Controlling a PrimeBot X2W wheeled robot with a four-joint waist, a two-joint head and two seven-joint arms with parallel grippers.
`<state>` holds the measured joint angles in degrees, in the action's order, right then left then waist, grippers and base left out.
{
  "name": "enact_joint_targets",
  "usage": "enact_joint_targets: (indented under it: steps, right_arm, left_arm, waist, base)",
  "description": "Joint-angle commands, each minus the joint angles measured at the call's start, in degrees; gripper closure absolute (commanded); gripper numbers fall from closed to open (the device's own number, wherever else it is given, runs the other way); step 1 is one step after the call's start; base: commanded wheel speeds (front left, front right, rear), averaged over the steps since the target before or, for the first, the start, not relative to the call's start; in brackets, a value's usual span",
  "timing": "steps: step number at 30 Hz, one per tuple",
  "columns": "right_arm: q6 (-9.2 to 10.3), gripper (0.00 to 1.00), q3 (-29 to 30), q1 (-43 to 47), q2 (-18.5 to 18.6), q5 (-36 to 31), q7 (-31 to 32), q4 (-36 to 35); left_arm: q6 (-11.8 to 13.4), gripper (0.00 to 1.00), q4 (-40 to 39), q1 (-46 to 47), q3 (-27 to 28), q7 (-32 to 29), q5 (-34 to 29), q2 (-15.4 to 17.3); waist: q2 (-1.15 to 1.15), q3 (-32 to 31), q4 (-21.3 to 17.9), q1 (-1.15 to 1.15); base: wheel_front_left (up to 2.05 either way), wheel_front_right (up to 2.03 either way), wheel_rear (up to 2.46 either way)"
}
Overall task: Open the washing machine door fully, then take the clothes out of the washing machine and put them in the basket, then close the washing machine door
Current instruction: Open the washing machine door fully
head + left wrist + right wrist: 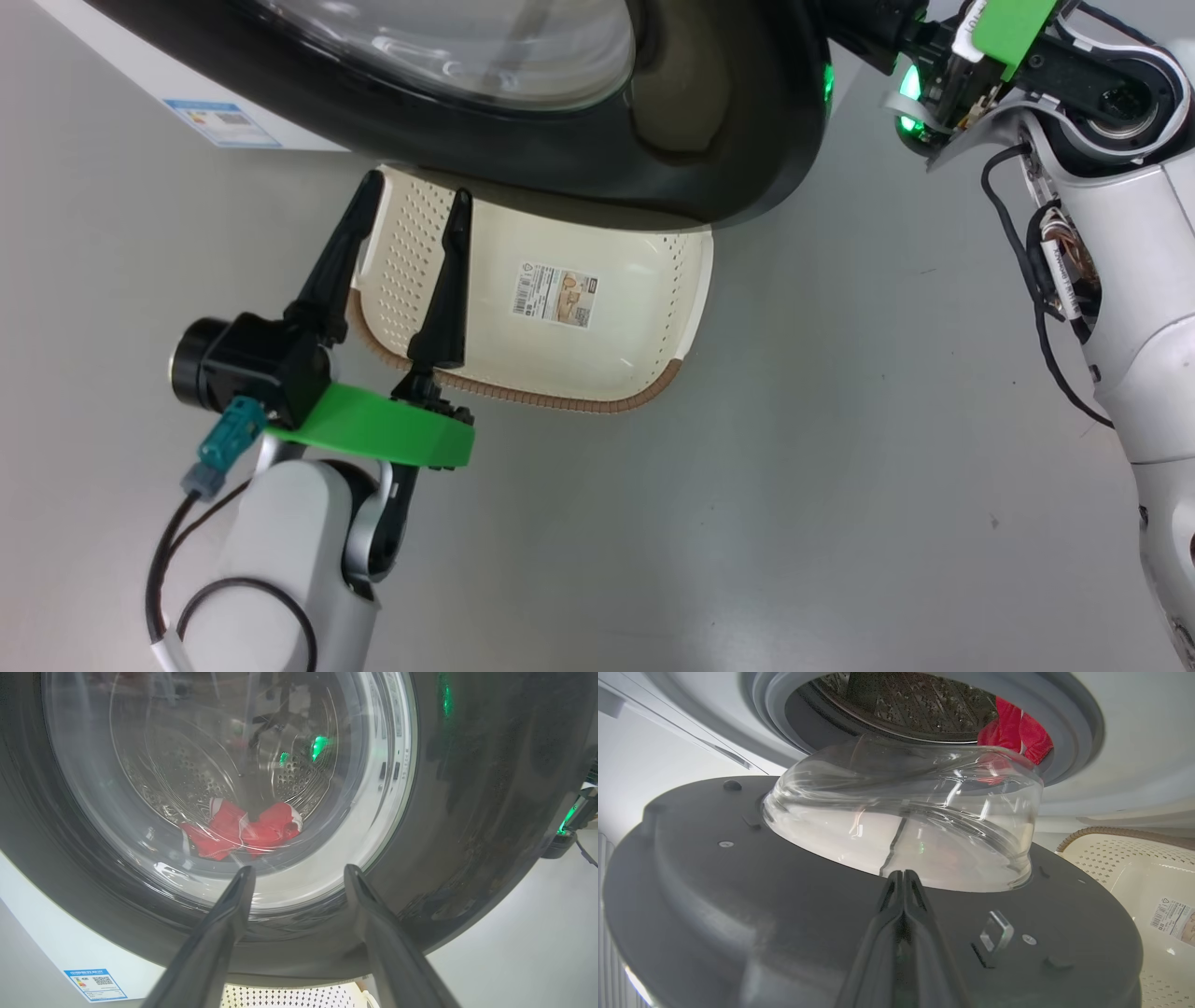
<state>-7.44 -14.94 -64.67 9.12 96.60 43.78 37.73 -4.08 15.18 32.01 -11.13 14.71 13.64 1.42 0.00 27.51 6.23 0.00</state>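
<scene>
The washing machine [44, 935] stood ahead of both grippers, its white front rising behind the door. The washing machine door [738, 121] hung partly open, between the two grippers. Its glossy black outer face was just beyond the left gripper [417, 187], and its grey inner face with the bulging glass bowl ran under the right gripper [903, 873]. The basket [686, 299] sat on the floor beneath the door. Its near left end lay under the left gripper's spread fingers, and in the right wrist view it showed off to the right of the fingers. The clothes [243, 830] lay low in the drum, seen through the glass past the left gripper's fingertips (a red bundle with white trim). In the right wrist view they lay beyond the glass bowl at the gasket's edge. The left gripper stood wide apart and held nothing. The right gripper's fingers were pressed together, empty, pointing along the door's inner face toward the bowl; whether they touched it could not be told.
</scene>
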Motion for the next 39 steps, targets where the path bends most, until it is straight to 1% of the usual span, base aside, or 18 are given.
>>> enact_joint_targets:
  steps: [1, 9, 12, 13, 14, 15, 18, 21, 24, 27, 31, 32, 34, 39]
  right_arm:
    - [-0.05, 1.0, -0.5, 1.3, -1.3, -0.5, 0.6, -2.0]
    - [-0.05, 1.0, -1.3, 3.1, -1.6, -1.2, 1.6, -1.9]
    - [-0.05, 1.0, -1.9, 3.7, -1.4, -2.4, 1.0, -1.9]
    - [-0.05, 0.95, -2.2, 3.9, -1.1, -4.6, -1.5, -1.8]
    - [-0.05, 0.53, -2.7, 4.0, -1.0, -5.9, -2.7, -1.7]
    - [-0.05, 0.0, -3.4, 4.1, -0.8, -7.4, -3.9, -1.8]
    - [-0.05, 0.0, -5.0, 4.7, -0.3, -11.8, -8.3, -2.4]
    - [-0.05, 0.0, -6.9, 5.7, 0.8, -17.2, -14.9, -4.0]
    - [-0.05, 0.0, -9.9, 6.7, 2.7, -23.4, -22.0, -5.7]
    - [-0.05, 0.0, -12.6, 7.6, 4.3, -28.1, -28.4, -6.4]
    - [-0.05, 0.0, -15.4, 8.3, 6.2, -32.5, -35.7, -6.4]
    - [-0.05, 0.0, -15.4, 8.3, 6.2, -32.5, -35.7, -6.4]
    - [-0.05, 0.0, -16.6, 8.5, 7.2, -34.8, -39.3, -6.1]
    - [-0.05, 0.0, -19.2, 8.4, 9.5, -42.7, -48.8, -3.8]
  left_arm:
    - [-0.3, 0.0, -1.0, -0.2, 1.9, 0.3, -0.6, 1.6]
    - [-0.3, 0.0, -0.1, -1.0, 2.1, 0.3, -0.7, 1.9]
    - [-0.2, 0.0, 0.0, -1.3, 2.3, 0.3, -0.7, 2.0]
    - [-0.1, 0.0, 0.1, -1.4, 2.4, 0.3, -0.6, 2.1]
    - [0.1, 0.0, 0.1, -1.5, 2.5, 0.3, -0.5, 2.1]
    - [0.3, 0.0, 0.1, -1.6, 2.6, 0.3, -0.5, 2.1]
    - [0.6, 0.0, 0.2, -1.8, 2.9, 0.3, -0.1, 2.1]
    - [0.8, 0.0, 0.2, -1.9, 3.1, 0.3, 0.2, 2.1]
    - [1.2, 0.0, 0.1, -2.0, 3.4, 0.3, 0.5, 2.1]
    - [1.4, 0.0, 0.0, -2.1, 3.6, 0.3, 0.7, 2.1]
    - [1.7, 0.0, -0.1, -2.4, 3.9, 0.3, 0.8, 2.2]
    - [1.7, 0.0, -0.1, -2.4, 3.9, 0.3, 0.8, 2.2]
    - [1.9, 0.0, -0.3, -2.6, 4.1, 0.3, 0.8, 2.3]
    - [2.1, 0.0, -0.7, -3.0, 4.5, 0.3, 0.8, 2.3]
  waist:
    - [0.0, -0.7, -0.3, 0.0]
    - [0.0, -2.7, -0.7, 0.0]
    - [0.0, -3.1, -0.8, 0.0]
    - [0.0, -3.4, -0.9, 0.0]
    - [0.0, -3.4, -0.9, 0.0]
    - [0.0, -3.4, -1.0, 0.0]
    - [0.0, -3.4, -1.2, 0.0]
    - [0.0, -3.3, -1.3, 0.0]
    - [0.0, -3.1, -1.6, 0.0]
    - [0.0, -3.0, -1.9, 0.0]
    - [0.0, -3.0, -2.4, 0.0]
    - [0.0, -3.0, -2.4, 0.0]
    - [0.0, -3.0, -2.6, 0.0]
    - [0.0, -3.3, -3.1, 0.0]
  base:
    - [0.0, 0.0, 0.0]
    - [0.0, 0.0, 0.0]
    - [0.0, 0.0, 0.0]
    - [0.0, 0.0, 0.0]
    - [0.0, 0.0, 0.0]
    - [0.0, 0.0, 0.0]
    - [0.0, 0.0, 0.0]
    - [0.0, 0.0, 0.0]
    - [0.0, 0.0, 0.0]
    - [0.0, 0.0, 0.0]
    - [0.0, 0.0, 0.0]
    - [0.0, 0.0, 0.0]
    - [0.0, 0.0, 0.0]
    - [0.0, 0.0, 0.0]
